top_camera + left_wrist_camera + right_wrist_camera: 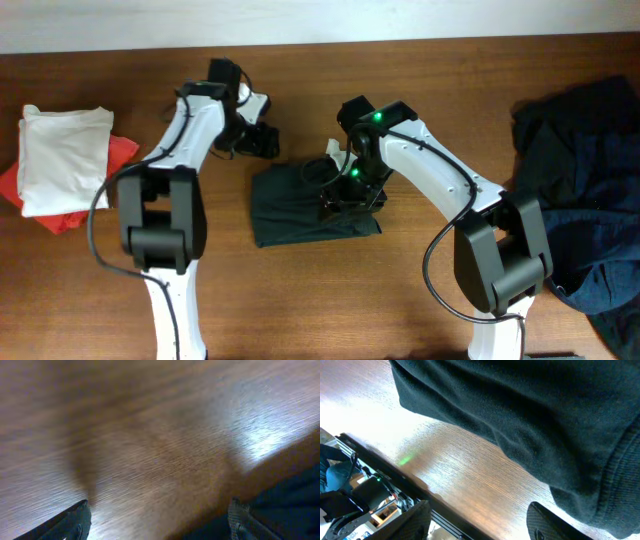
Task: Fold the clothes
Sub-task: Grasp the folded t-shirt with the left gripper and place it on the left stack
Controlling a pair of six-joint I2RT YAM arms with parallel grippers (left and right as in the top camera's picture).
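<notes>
A folded dark garment point(300, 205) lies at the table's middle. My right gripper point(350, 200) is over its right part, open, with bare wood between its fingers point(480, 522); the dark fabric point(530, 415) fills the upper right of the right wrist view and lies lower than the right finger. My left gripper point(262, 142) hovers just above the garment's far left corner, open and empty point(160, 522); a dark fabric edge point(290, 495) shows at the lower right of the left wrist view.
A folded white garment point(62, 155) lies on a red one point(122, 152) at the left edge. A heap of dark navy clothes point(585, 190) fills the right side. The table's edge point(395, 477) shows in the right wrist view.
</notes>
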